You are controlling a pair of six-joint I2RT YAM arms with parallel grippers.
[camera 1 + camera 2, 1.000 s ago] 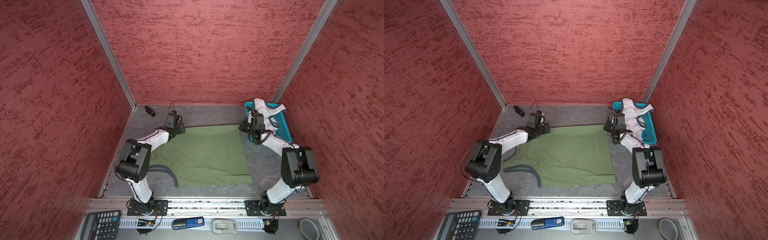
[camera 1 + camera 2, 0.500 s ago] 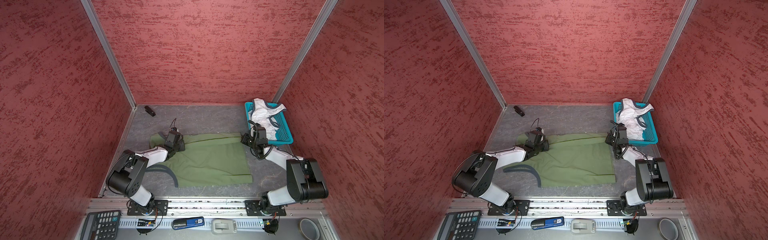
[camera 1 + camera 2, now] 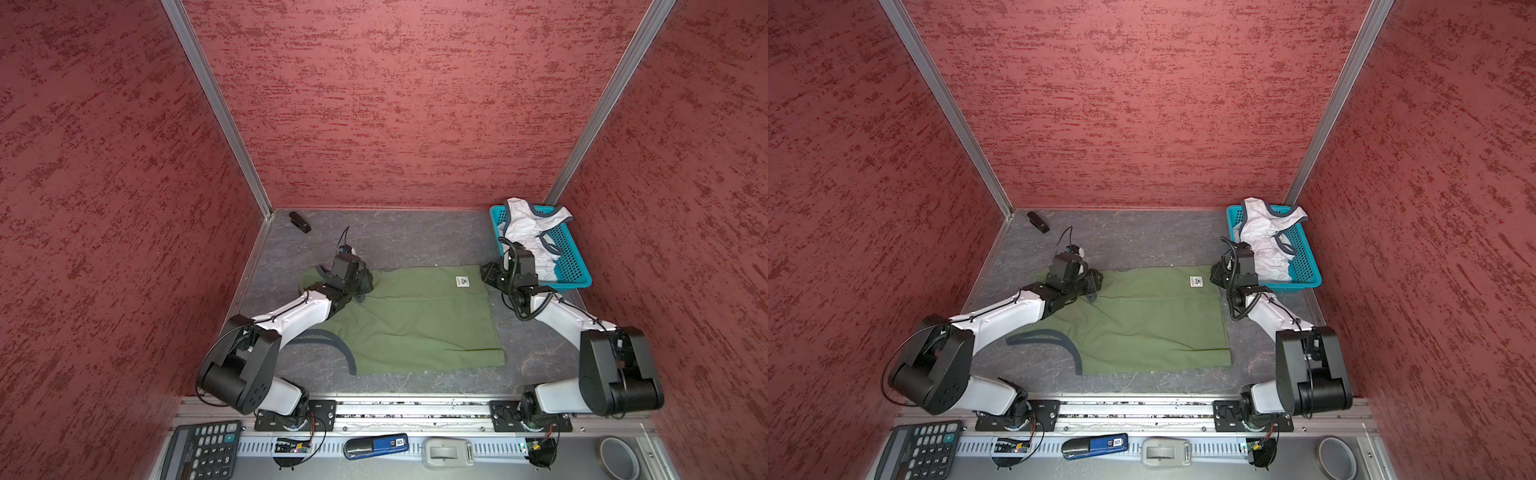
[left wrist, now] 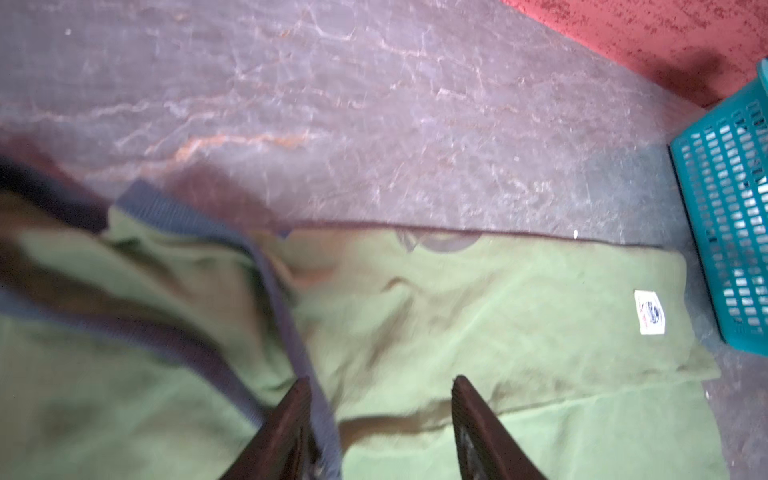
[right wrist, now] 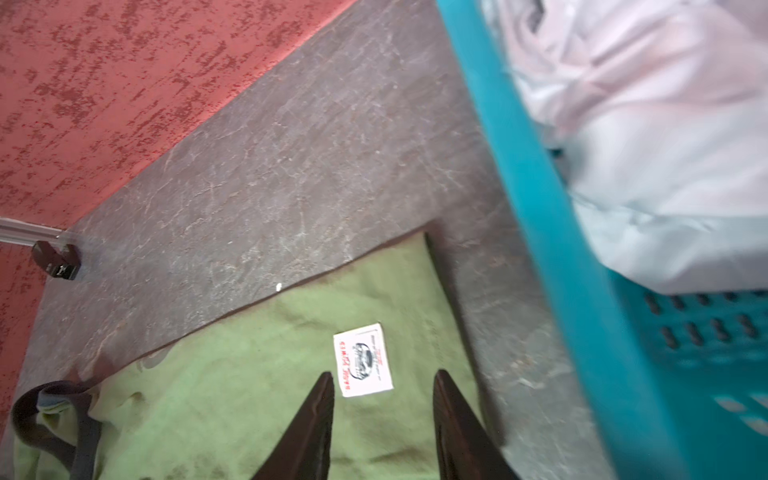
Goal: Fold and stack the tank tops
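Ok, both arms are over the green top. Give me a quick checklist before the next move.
1. Left gripper open: ok.
2. Right gripper open: ok.
3. Grey trim clear of the left gripper: not ok, right at the fingers.
4. Green tank top far edge folded over flat: not ok, bunched by the left gripper.
5. White tank top folded: not ok, crumpled in the basket.
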